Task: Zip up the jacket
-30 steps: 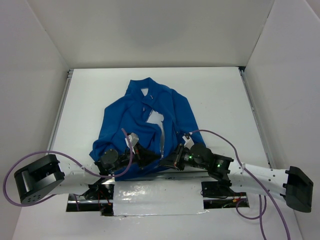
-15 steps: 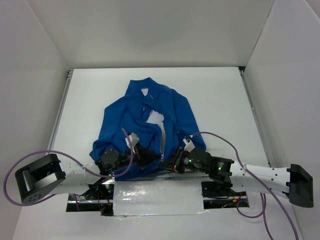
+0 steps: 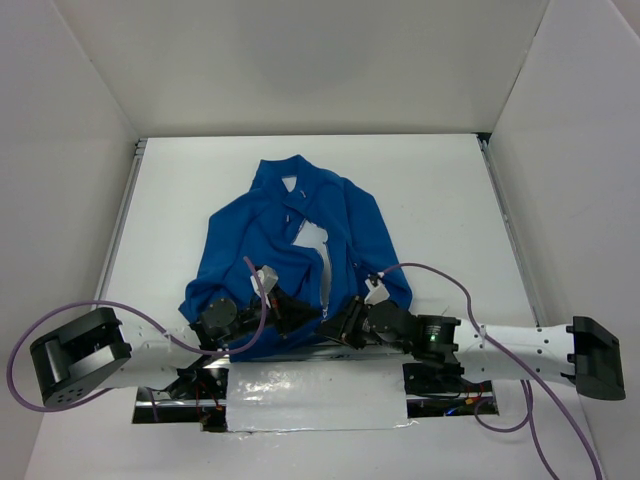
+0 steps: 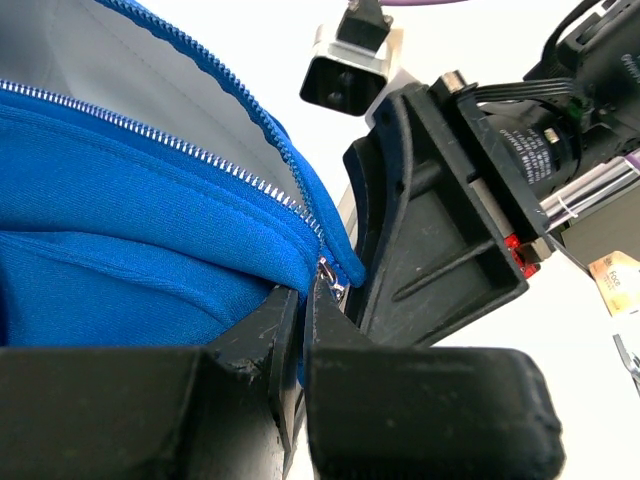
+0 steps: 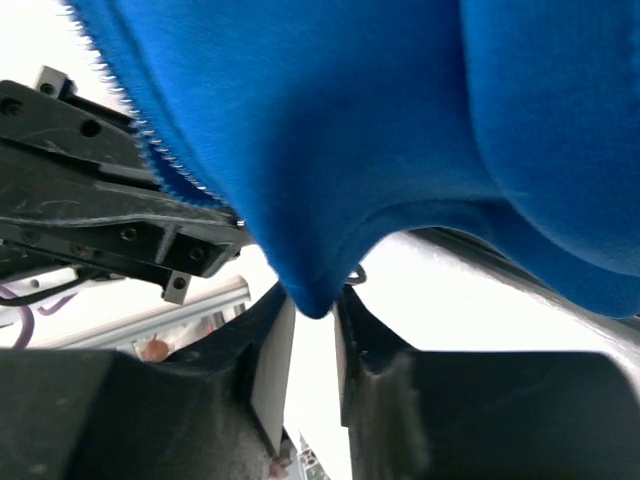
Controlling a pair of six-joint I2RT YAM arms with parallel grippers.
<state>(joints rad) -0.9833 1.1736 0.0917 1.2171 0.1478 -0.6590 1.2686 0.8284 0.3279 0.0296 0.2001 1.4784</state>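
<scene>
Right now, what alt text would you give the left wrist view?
The left gripper pinches the blue jacket at its bottom corner, where the zipper ends. White lining shows above, and the black right arm sits close alongside.

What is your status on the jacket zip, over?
Left hand shut on the jacket hem beside the zipper. Right hand open, hem corner between its fingers. Zipper undone. No obstruction seen.

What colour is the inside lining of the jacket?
White lining inside the blue jacket, clearest in the left wrist view.
</scene>
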